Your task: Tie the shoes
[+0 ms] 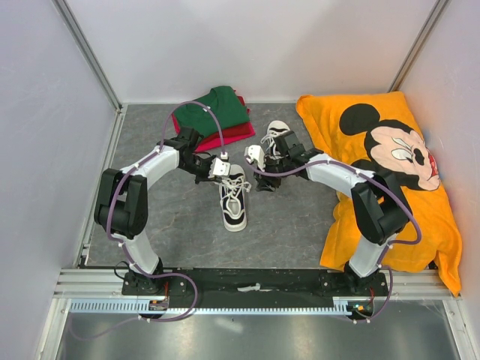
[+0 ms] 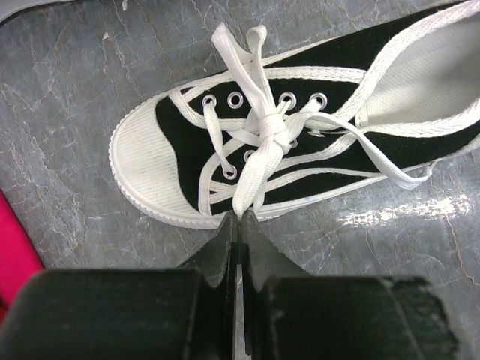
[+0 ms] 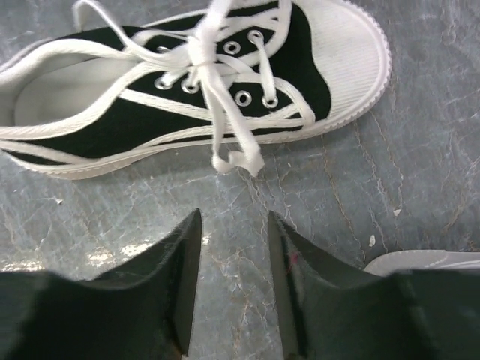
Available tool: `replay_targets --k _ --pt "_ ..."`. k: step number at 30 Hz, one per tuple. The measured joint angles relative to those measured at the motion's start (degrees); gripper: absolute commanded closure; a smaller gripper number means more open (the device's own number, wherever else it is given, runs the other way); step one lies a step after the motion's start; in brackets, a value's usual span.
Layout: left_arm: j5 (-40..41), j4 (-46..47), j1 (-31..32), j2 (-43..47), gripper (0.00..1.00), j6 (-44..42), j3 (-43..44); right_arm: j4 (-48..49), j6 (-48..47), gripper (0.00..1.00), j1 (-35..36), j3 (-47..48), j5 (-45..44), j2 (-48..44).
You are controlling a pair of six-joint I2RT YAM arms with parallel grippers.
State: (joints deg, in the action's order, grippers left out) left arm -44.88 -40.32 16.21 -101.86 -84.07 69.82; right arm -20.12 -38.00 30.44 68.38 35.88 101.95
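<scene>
One black sneaker [image 1: 234, 199] with a white toe cap lies mid-table, toe toward the back. It also shows in the left wrist view [image 2: 300, 142] and the right wrist view [image 3: 187, 90]. Its white laces are knotted over the eyelets [image 2: 271, 129]. My left gripper [image 2: 241, 219] is shut on a flat lace loop [image 2: 253, 176] at the shoe's side. My right gripper [image 3: 234, 225] is open and empty above the table, just short of a loose lace end [image 3: 238, 161]. The second sneaker [image 1: 276, 133] lies behind, partly hidden by the right arm.
Folded green [image 1: 214, 107] and red [image 1: 225, 135] cloths lie at the back. An orange Mickey Mouse cloth [image 1: 390, 172] covers the right side. The second shoe's white sole edge [image 3: 427, 261] is close to my right fingers. White walls enclose the table.
</scene>
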Motion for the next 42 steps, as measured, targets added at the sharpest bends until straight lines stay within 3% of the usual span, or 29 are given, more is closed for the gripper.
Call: replay_targets --k 17,32,37,42 --pt "0.0 -0.1 0.0 0.0 0.98 0.0 0.0 6.3 0.3 0.66 3.8 -1.9 4.6 0.3" --pt "0.0 -0.1 0.0 0.0 0.88 0.0 0.0 9.3 1.6 0.56 4.0 -1.9 1.6 3.2" --pt "0.0 -0.1 0.0 0.0 0.86 0.0 0.0 11.3 2.5 0.65 4.0 -1.9 0.7 3.7" --pt "0.0 -0.2 0.0 0.0 0.87 0.0 1.1 11.5 2.3 0.94 4.3 -1.9 0.2 4.5"
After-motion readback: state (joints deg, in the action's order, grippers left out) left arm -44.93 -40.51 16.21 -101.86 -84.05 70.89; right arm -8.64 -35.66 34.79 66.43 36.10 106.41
